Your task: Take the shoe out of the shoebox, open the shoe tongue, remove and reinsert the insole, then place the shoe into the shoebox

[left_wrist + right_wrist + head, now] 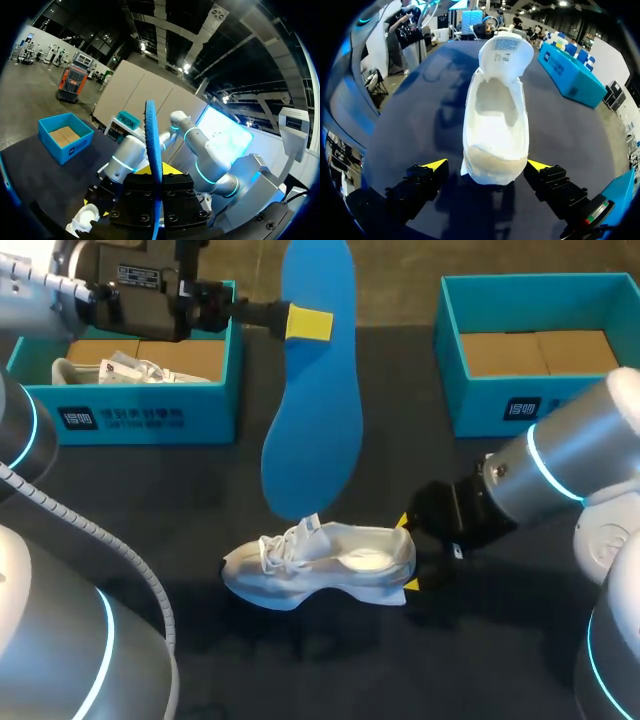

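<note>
White fabric with beige parts at the heel and toe is being shown over the upper of the shoe (320, 560), which is standing on its sole on the dark tabletop (150, 500) nearest the robot, outside both boxes, with its toe toward the left arm's side. The heel is being bracketed by the right hand (408, 554). Its fingers are being held wide, one yellow tip at each side, with a slight gap showing in the right wrist view. The shoe is probably being steadied this way against sliding or tipping. The tongue (312, 525) is being turned up and forward over the laces, so the mouth is being opened and a pale bare footbed is being exposed.

Just beyond and above, the blue insole (315, 410) is being hung broad end down, its lower edge near the tongue. It is being pinched near its narrow end by the left hand (308, 324), closed on both faces, and is being held still beyond the shoe.

Farthest off, two teal shoeboxes are being seen: the left shoebox (140, 418) with something white inside, the right shoebox (480, 410) with bare cardboard showing.
</note>
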